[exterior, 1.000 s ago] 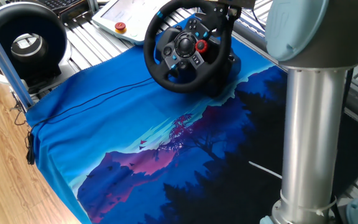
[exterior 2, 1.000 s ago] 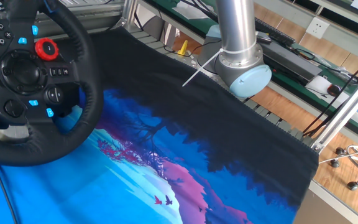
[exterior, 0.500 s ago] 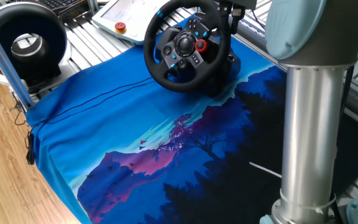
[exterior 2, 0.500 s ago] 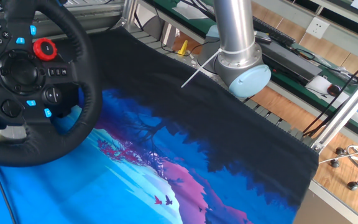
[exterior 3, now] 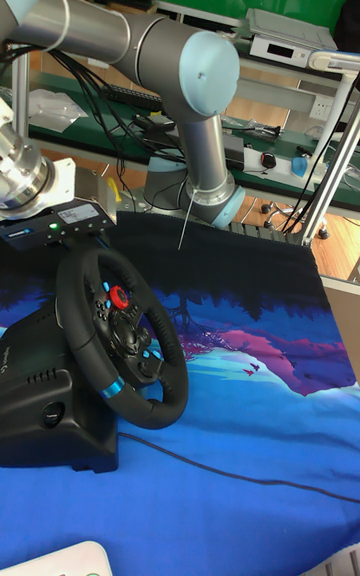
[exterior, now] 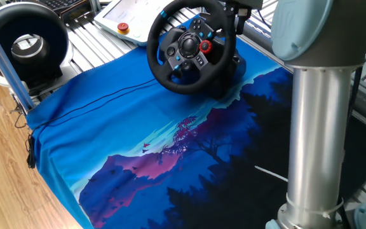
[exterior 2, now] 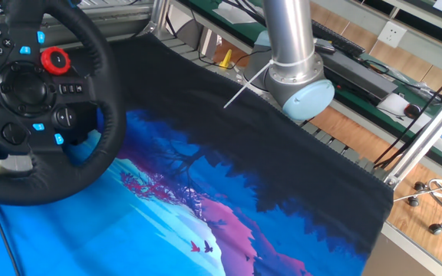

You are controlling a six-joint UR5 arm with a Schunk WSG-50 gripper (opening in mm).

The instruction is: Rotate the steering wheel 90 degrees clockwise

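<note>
Far left, off the cloth (exterior: 138,127): a black ring fan (exterior: 27,44) on the slatted table. Next, near the table's far edge, the wheel (exterior: 192,48), standing on its base (exterior 3: 45,426) on the blue end of the cloth, red dial (exterior: 206,46) just right of the hub. At the rim's upper right edge, the gripper (exterior: 236,11); fingers hidden, so cannot tell whether spread or clamped on the rim. Farthest right, the arm's grey column (exterior: 316,127), rising at the cloth's dark end.
</note>
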